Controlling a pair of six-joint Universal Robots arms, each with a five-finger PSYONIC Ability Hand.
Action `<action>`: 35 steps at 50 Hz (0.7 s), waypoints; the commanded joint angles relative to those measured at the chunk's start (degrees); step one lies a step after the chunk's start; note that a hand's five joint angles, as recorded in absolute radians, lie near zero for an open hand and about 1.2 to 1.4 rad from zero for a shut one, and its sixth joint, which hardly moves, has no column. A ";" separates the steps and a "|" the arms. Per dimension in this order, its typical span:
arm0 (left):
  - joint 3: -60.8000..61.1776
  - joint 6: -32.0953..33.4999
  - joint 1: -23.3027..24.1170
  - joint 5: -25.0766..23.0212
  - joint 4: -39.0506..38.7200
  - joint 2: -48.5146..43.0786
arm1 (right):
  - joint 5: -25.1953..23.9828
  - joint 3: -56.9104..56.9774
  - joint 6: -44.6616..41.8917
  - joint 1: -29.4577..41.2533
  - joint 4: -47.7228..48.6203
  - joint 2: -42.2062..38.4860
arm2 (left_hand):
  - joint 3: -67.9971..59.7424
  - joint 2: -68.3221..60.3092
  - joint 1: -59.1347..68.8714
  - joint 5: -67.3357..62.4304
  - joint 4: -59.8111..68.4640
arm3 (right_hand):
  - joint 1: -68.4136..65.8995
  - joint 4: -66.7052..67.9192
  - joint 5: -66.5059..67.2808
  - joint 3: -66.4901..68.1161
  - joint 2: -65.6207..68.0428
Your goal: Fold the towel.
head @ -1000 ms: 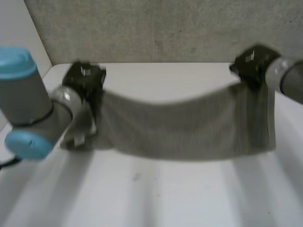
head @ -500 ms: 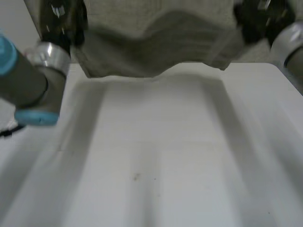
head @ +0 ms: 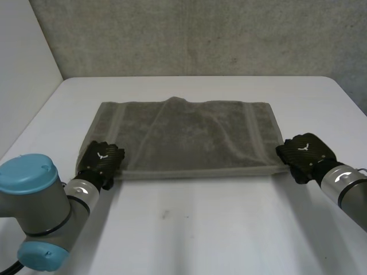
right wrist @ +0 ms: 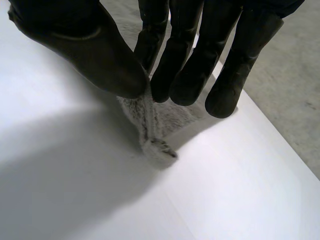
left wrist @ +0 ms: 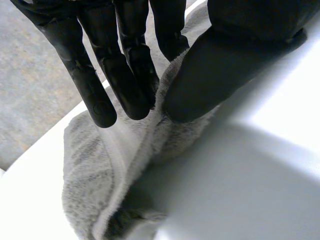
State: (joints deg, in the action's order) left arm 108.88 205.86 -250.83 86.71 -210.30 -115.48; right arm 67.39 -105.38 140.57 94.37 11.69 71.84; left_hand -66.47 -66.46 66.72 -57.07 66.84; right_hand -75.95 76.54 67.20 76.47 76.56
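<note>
Head view, with both wrist views. The grey-green rectangular terry towel (head: 186, 134) lies spread across the centre of the frame on the white table (head: 200, 229), its long sides running left to right. A second ago it hung in the air as a sagging band between my two hands, and half a second ago it was swung up to the top of the frame; it is now down and nearly flat, with one small raised crease (head: 172, 102) at its upper edge. My left hand (head: 101, 160) sits at the towel's lower left corner. Its wrist view shows the thumb (left wrist: 220, 75) and fingers (left wrist: 127, 85) pinched together on the cloth edge. My right hand (head: 304, 152) sits at the lower right corner and is likewise closed thumb against fingers on the corner tip. I judge that the laying-out step is complete and that the fold itself is not yet made. Since both near corners are already in my grasp, they could be carried over to the far edge. I cannot tell whether the near edge is one layer or two.
</note>
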 commanded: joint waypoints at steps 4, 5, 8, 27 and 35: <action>0.80 -0.20 -3.17 0.04 -6.78 -0.09 | -0.68 0.17 6.38 -3.05 1.76 0.58 | 19.68 19.67 -19.93 20.28 -20.05 | -4.05 3.46 2.80 3.53 3.44; 0.80 -0.20 -3.17 0.04 -6.79 -0.09 | -0.68 0.17 6.39 -3.06 1.76 0.58 | 19.75 19.74 -20.00 20.35 -20.12 | -4.05 3.46 2.80 3.53 3.44; 0.89 -0.20 -3.17 -0.05 -8.64 -0.36 | -0.68 -0.09 6.47 -3.32 2.11 0.58 | 25.64 25.63 -25.89 26.24 -26.01 | -4.05 3.46 2.80 3.53 3.44; 1.07 -0.02 -3.79 -0.05 -8.38 -2.11 | -0.85 -0.97 6.56 -3.41 2.55 0.58 | 26.65 26.64 -26.90 27.25 -27.02 | -4.05 3.46 2.80 3.53 3.44; 2.03 0.33 -7.48 -0.14 -7.67 -1.67 | -0.85 -0.88 6.56 -3.49 2.46 0.58 | 17.23 17.22 -17.48 17.83 -17.60 | -4.05 3.46 2.80 3.53 3.44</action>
State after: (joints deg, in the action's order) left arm 110.50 206.05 -256.08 86.65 -218.52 -117.52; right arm 66.53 -106.35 147.12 90.91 14.19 72.42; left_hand -37.74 -37.76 37.59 -27.40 37.70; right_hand -75.95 76.54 67.20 76.47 76.56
